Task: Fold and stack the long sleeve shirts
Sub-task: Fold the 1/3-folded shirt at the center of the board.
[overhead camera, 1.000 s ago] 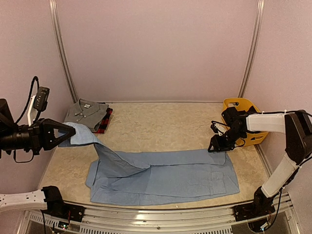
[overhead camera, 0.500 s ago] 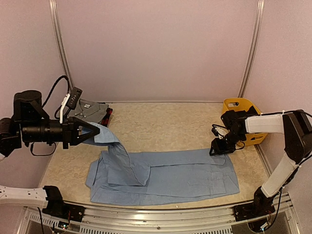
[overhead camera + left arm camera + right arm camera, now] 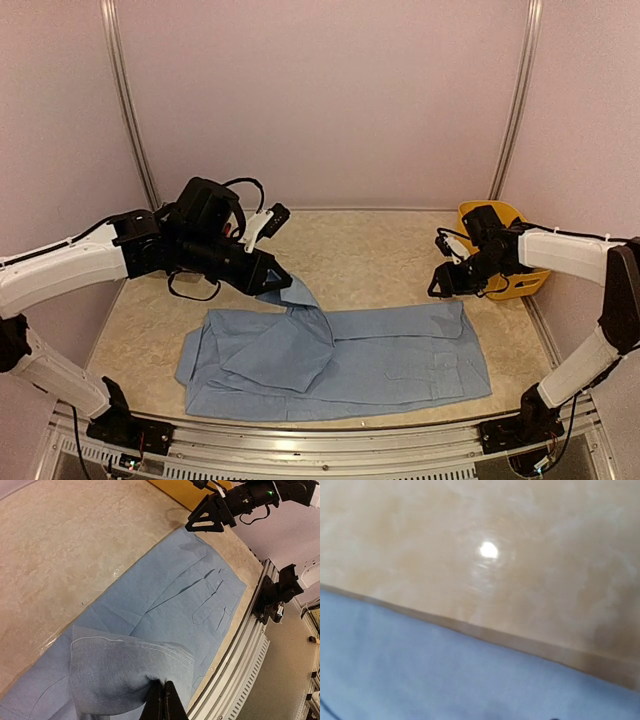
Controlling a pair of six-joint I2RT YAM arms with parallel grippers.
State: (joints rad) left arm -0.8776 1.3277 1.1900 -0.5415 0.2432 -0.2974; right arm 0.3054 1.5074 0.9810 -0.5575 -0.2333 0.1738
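Observation:
The light blue shirt (image 3: pixel 400 360) lies spread across the front of the table. It also shows in the left wrist view (image 3: pixel 165 595) and the right wrist view (image 3: pixel 420 670). My left gripper (image 3: pixel 278 283) is shut on its sleeve (image 3: pixel 300 300) and holds it above the shirt's middle; the shut fingertips (image 3: pixel 163 702) pinch the bunched cloth. My right gripper (image 3: pixel 436 291) hovers just off the shirt's far right corner, half open and holding nothing; it also shows in the left wrist view (image 3: pixel 190 528). The grey and plaid shirts are hidden behind my left arm.
A yellow plastic basket (image 3: pixel 500 215) stands at the back right, just behind my right arm. The beige table (image 3: pixel 380 250) has walls close on three sides. A metal rail (image 3: pixel 330 445) runs along the front edge.
My left gripper has carried the sleeve from the far left rightward over the shirt body, folding it inward. My right gripper has lifted slightly off the shirt's far right corner.

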